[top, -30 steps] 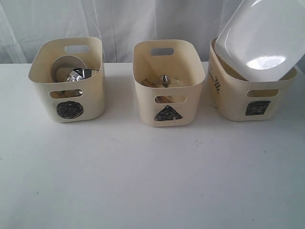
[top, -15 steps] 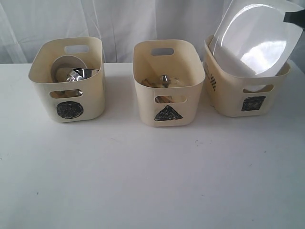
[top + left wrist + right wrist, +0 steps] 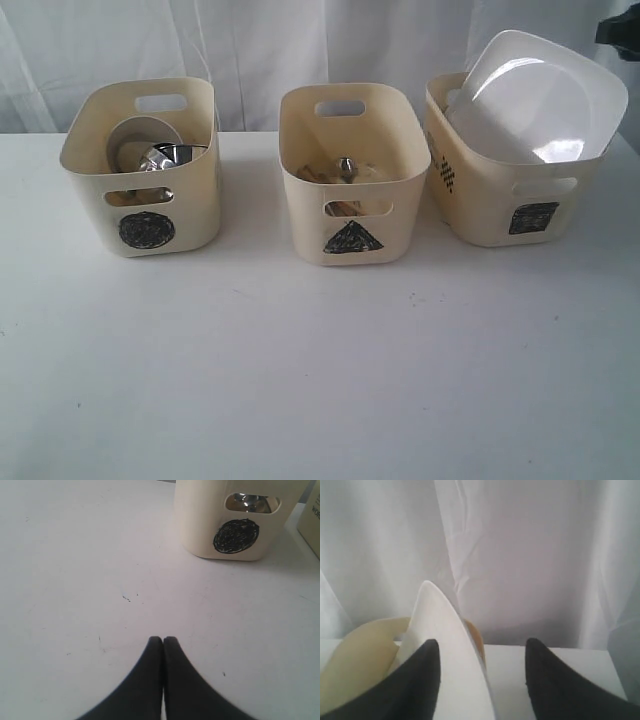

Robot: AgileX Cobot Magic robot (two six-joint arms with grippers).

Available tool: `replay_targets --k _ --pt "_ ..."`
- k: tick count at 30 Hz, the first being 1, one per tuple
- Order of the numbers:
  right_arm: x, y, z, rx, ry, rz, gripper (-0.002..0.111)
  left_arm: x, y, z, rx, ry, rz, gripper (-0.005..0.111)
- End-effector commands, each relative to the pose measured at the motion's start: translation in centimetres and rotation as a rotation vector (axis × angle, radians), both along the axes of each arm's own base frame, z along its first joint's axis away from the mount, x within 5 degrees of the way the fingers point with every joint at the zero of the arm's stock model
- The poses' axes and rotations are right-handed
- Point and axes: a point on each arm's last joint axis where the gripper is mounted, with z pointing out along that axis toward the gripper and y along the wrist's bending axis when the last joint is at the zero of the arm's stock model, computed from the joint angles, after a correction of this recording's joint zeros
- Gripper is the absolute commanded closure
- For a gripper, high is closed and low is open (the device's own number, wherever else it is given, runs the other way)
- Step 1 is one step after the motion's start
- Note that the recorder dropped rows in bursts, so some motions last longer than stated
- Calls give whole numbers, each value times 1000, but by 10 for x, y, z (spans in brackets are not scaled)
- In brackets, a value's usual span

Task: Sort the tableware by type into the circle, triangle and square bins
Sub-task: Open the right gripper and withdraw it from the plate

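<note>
The large white plate point(image 3: 545, 95) stands tilted in the square bin point(image 3: 500, 200), leaning on its back rim. In the right wrist view the plate's edge point(image 3: 440, 625) rises between the spread fingers of my right gripper point(image 3: 482, 645), which is open and close to it on one side. The circle bin point(image 3: 140, 170) holds a white bowl point(image 3: 135, 140) and steel pieces point(image 3: 172, 155). The triangle bin point(image 3: 352, 180) holds steel cutlery point(image 3: 345, 167) and wooden sticks point(image 3: 315, 175). My left gripper point(image 3: 163, 640) is shut and empty, low over the table in front of the circle bin point(image 3: 200, 530).
The three bins stand in a row at the back of the white table point(image 3: 320, 370). A white curtain point(image 3: 300, 40) hangs right behind them. A dark part of the right arm point(image 3: 618, 32) shows at the top right edge.
The plate has sunk deeper into the square bin and now leans there on its own. My right gripper has opened and let it go. The square bin shifted slightly left.
</note>
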Motion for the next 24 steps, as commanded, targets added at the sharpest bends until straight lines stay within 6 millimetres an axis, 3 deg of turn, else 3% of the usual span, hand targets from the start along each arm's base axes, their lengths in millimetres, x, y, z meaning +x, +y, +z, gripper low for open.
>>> replay_targets --k 1,3,4,8,10,13,17,20,24 --pt "-18 17 48 90 -113 69 63 0 -1 -1 -7 -5 -7 107" --pt "-37 28 71 254 -70 71 97 0 -1 -1 -7 -5 -7 107" --pt "-42 31 75 265 -48 72 108 0 -1 -1 -7 -5 -7 107" --pt "-58 50 74 326 62 94 108 0 -1 -1 -7 -5 -7 107" --pt "-76 64 71 325 67 81 108 0 -1 -1 -7 -5 -7 107" --pt "-120 86 76 252 -31 -50 108 0 -1 -1 -7 -5 -7 107" --pt "-189 98 78 162 -198 -238 108 0 -1 -1 -7 -5 -7 107" --pt "-239 109 81 123 -299 -240 108 0 -1 -1 -7 -5 -7 107" --pt "-293 129 85 110 -403 -115 108 0 -1 -1 -7 -5 -7 107"
